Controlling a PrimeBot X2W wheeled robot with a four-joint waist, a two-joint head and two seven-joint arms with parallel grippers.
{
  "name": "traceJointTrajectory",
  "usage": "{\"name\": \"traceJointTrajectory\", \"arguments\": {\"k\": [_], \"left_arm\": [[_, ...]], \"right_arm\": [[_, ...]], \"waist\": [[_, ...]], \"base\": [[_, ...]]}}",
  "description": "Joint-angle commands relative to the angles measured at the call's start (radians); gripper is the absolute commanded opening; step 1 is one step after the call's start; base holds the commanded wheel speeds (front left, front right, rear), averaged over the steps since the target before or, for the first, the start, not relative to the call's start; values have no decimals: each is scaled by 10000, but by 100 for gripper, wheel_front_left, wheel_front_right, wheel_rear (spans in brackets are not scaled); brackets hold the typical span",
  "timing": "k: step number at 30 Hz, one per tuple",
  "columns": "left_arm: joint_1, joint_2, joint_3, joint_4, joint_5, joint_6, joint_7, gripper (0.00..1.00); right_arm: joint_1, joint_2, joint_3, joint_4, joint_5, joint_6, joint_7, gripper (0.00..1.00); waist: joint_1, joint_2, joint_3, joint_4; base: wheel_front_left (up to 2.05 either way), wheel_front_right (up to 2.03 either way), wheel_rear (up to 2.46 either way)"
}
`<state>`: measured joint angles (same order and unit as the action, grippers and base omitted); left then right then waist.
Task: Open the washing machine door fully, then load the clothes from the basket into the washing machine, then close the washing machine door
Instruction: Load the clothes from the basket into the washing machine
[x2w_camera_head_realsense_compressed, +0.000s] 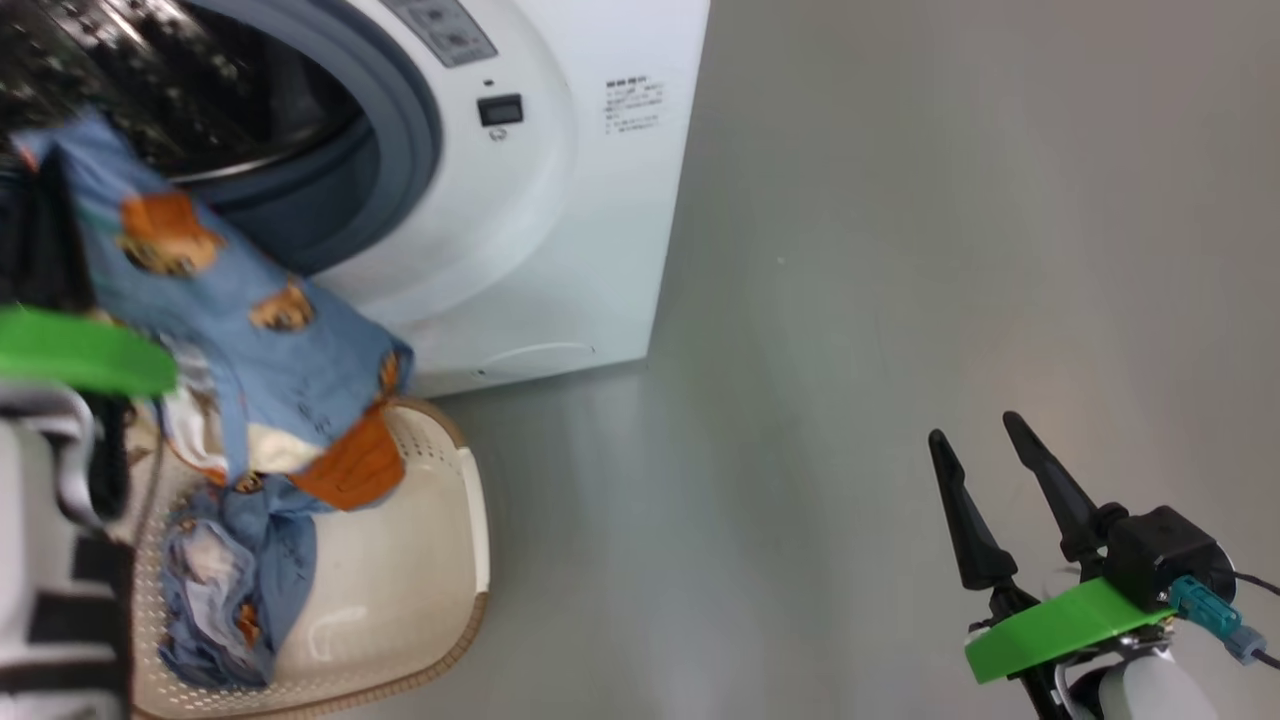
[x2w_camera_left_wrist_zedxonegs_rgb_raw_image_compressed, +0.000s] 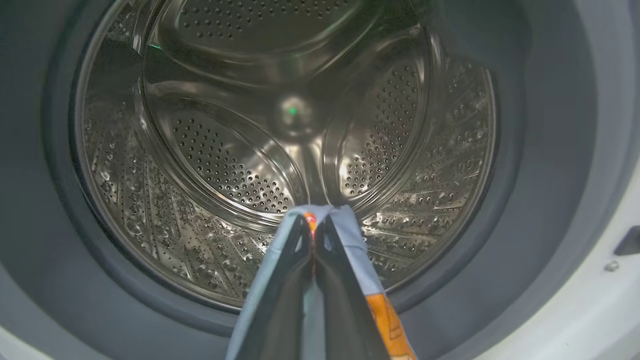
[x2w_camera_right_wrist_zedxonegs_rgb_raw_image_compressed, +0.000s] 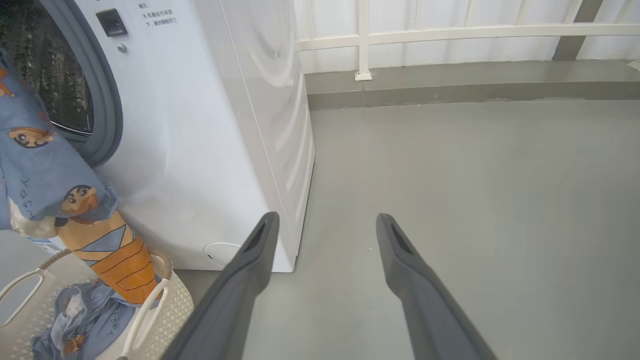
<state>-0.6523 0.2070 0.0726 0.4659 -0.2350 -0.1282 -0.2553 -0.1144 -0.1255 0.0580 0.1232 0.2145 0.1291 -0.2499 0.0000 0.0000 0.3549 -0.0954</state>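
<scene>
At the lower right of the head view, the robot's right gripper (x2w_camera_head_realsense_compressed: 972, 428) hangs over bare grey floor (x2w_camera_head_realsense_compressed: 900, 250), its two long dark fingers spread well apart and holding nothing. At the left edge, the left gripper (x2w_camera_left_wrist_zedxonegs_rgb_raw_image_compressed: 314, 222) is pinched tight on a light-blue garment printed with orange-brown cartoon figures (x2w_camera_head_realsense_compressed: 230, 300). In the left wrist view the cloth wraps over both fingertips. The garment hangs from that grip, its orange-patched lower end reaching down to the small cream-white perforated plastic basket with a brown woven-look rim (x2w_camera_head_realsense_compressed: 470, 520) at the lower left, where more blue printed clothes (x2w_camera_head_realsense_compressed: 240, 590) lie crumpled. Just behind the basket stands the big white front-loading washing machine (x2w_camera_head_realsense_compressed: 560, 250), its mouth uncovered and ringed by a grey-blue rubber gasket (x2w_camera_head_realsense_compressed: 405, 130). The left wrist view looks straight into the perforated steel drum (x2w_camera_left_wrist_zedxonegs_rgb_raw_image_compressed: 225, 165). Farthest back, along the top of the right wrist view, runs a white railing (x2w_camera_right_wrist_zedxonegs_rgb_raw_image_compressed: 450, 32).
</scene>
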Motion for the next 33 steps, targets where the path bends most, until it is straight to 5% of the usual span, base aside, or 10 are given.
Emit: {"name": "traceJointTrajectory", "arguments": {"k": [1,16,33], "left_arm": [[-662,605,215,97,-99,-24,-65,0],[-4422,1125,-493,3016,-575,-24,148,0],[-6774,1371,-1123,3425,152,336,-61,0]], "right_arm": [[-195,-45,259,-269,-25,16,-118,100],[-526,162,1,-644,-86,16,-118,100],[-949,355,141,-825,-189,16,-118,100]], "waist": [[0,0,532,-261],[0,0,2823,-500],[0,0,4345,-412]], "base": [[0,0,0],[0,0,0],[0,0,0]]}}
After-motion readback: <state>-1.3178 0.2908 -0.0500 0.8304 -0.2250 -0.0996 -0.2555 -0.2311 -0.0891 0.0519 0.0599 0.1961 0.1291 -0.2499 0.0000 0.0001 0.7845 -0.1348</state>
